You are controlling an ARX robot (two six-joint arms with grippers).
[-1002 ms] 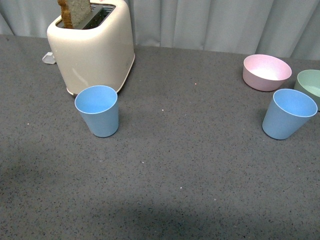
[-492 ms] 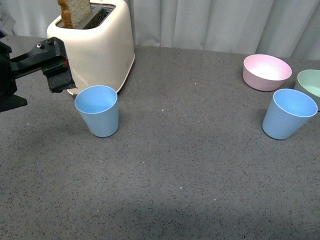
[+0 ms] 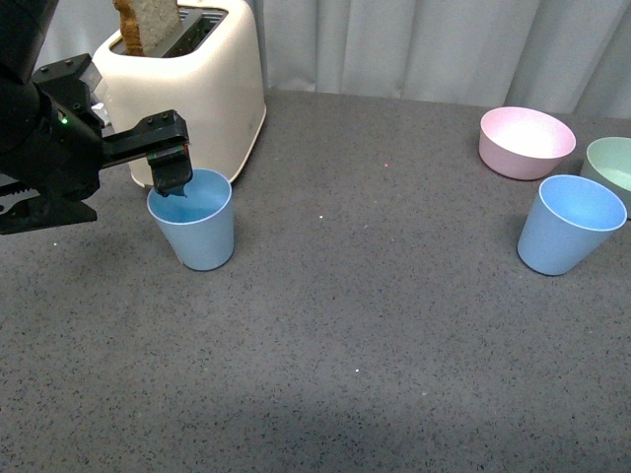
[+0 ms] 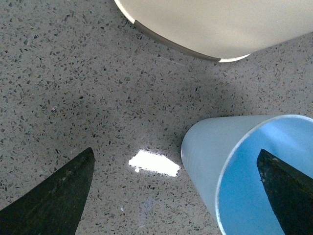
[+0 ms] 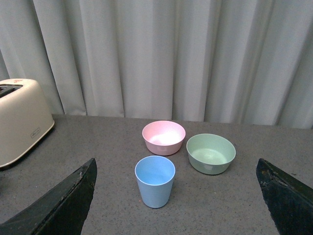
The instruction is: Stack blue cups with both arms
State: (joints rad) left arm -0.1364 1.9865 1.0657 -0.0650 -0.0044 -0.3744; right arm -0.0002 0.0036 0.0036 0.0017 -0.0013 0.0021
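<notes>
1. Right gripper [image 5: 176, 196]: out of the front view. Per its own wrist camera, fingers [image 5: 63, 205] spread wide with only table between them, held well short of the right blue cup [image 3: 567, 227].
2. Left gripper [image 3: 136, 197]: released, jaws wide apart, straddling the wall of the left blue cup [image 3: 202, 232]. One finger [image 3: 174, 169] dipped into the mouth, the other outside on the cup's left. Contact with the wall: cannot tell.
3. Left blue cup: upright, mouth up, on the speckled grey table [image 3: 375, 345], left of centre. Just in front of the toaster [image 3: 197, 99], a gap between the two.
4. Right blue cup: upright, mouth up, free-standing at the far right of the table, well apart from the left one.
5. Pink bowl [image 3: 525, 141]: just behind the right blue cup, not touching it. Pale green bowl [image 3: 613, 168]: beside the pink bowl on the right, cut by the frame edge in the front view.
6. Toaster: cream, back left, slice of bread [image 3: 148, 20] standing in one slot.
7. Grey curtain [image 3: 424, 49]: hung along the table's far edge.
</notes>
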